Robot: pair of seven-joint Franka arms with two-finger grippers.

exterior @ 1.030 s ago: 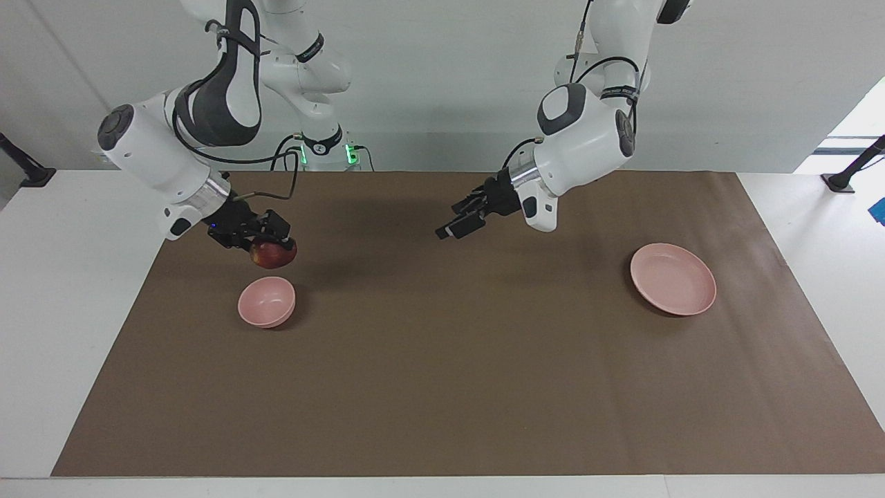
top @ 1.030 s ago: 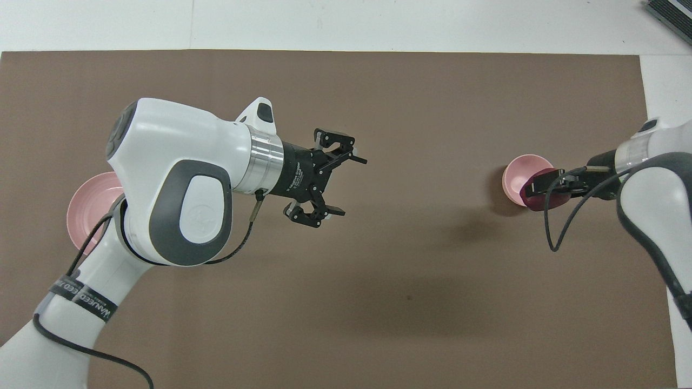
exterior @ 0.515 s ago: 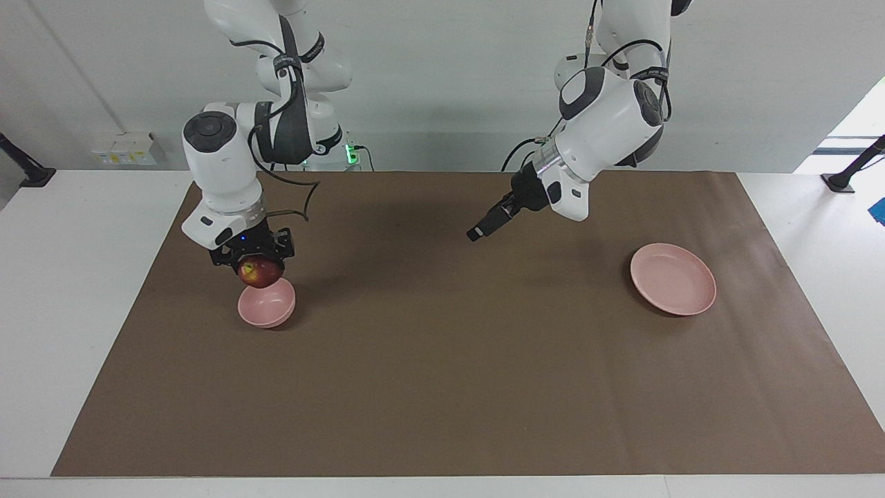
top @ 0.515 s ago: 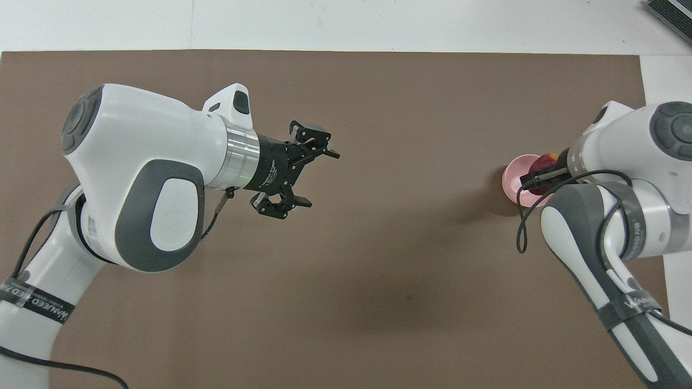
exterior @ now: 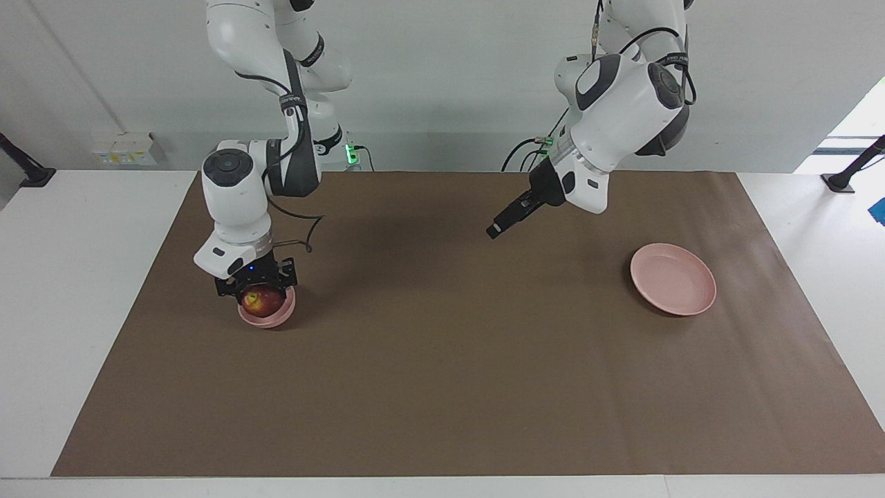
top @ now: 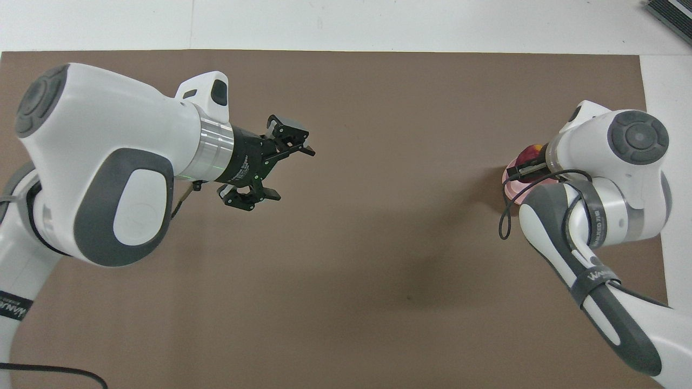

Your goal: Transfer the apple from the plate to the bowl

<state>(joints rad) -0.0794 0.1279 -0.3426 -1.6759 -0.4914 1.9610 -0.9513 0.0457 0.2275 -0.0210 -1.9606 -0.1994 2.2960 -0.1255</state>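
My right gripper (exterior: pixel 261 297) is shut on the dark red apple (exterior: pixel 263 301) and holds it down in the mouth of the small pink bowl (exterior: pixel 278 319) at the right arm's end of the table. In the overhead view the apple (top: pixel 531 153) and the bowl's rim (top: pixel 510 186) peek out from under the right arm. The flat pink plate (exterior: pixel 673 279) lies bare at the left arm's end and is hidden in the overhead view. My left gripper (top: pixel 294 175) is open and empty, up over the mat's middle; it also shows in the facing view (exterior: pixel 495 232).
A brown mat (exterior: pixel 449 387) covers most of the white table (exterior: pixel 76 290). A dark object (top: pixel 670 13) lies at the table's corner farthest from the robots, at the right arm's end.
My right gripper has turned downward and lowered the apple from above the bowl into its mouth. My left arm has drawn back toward its own end and risen a little.
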